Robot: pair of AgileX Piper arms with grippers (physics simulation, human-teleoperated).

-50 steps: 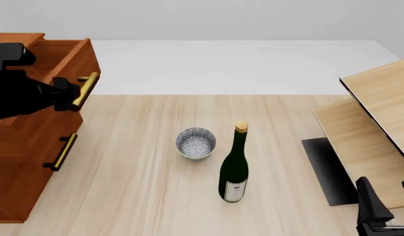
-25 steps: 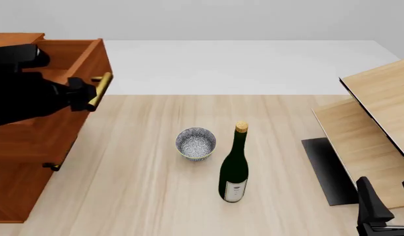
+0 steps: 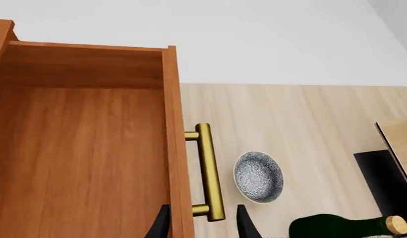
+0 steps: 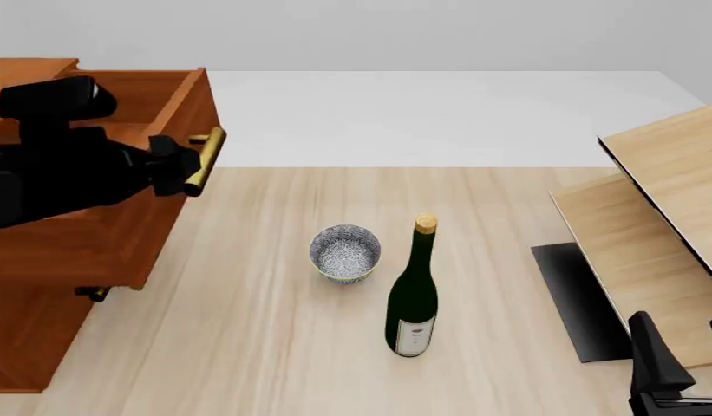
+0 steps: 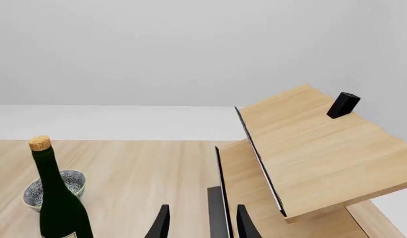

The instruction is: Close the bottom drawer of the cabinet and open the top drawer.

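The reddish-brown cabinet (image 4: 20, 347) stands at the table's left edge. Its top drawer (image 4: 113, 234) is pulled far out to the right, and its empty inside (image 3: 84, 148) shows in the left wrist view. My left gripper (image 4: 189, 165) (image 3: 203, 225) straddles the drawer's front panel and brass handle (image 3: 208, 168). Its fingers are wide apart, with one inside the drawer against the panel. The pulled-out top drawer hides most of the fronts below; only one dark handle end (image 4: 92, 294) shows. I cannot make out the bottom drawer's front. My right gripper (image 4: 685, 340) (image 5: 202, 225) hangs open at the near right, holding nothing.
A speckled bowl (image 4: 345, 252) and a green corked bottle (image 4: 414, 295) stand mid-table, right of the drawer. Slanted pale wood boards (image 4: 663, 199) on a black base (image 4: 573, 299) fill the right side. A small black block (image 5: 342, 105) sits on the upper board.
The left gripper has moved right with the top drawer, which now sticks out farther. The drawer now covers most of the handle below it. The right arm has not moved.
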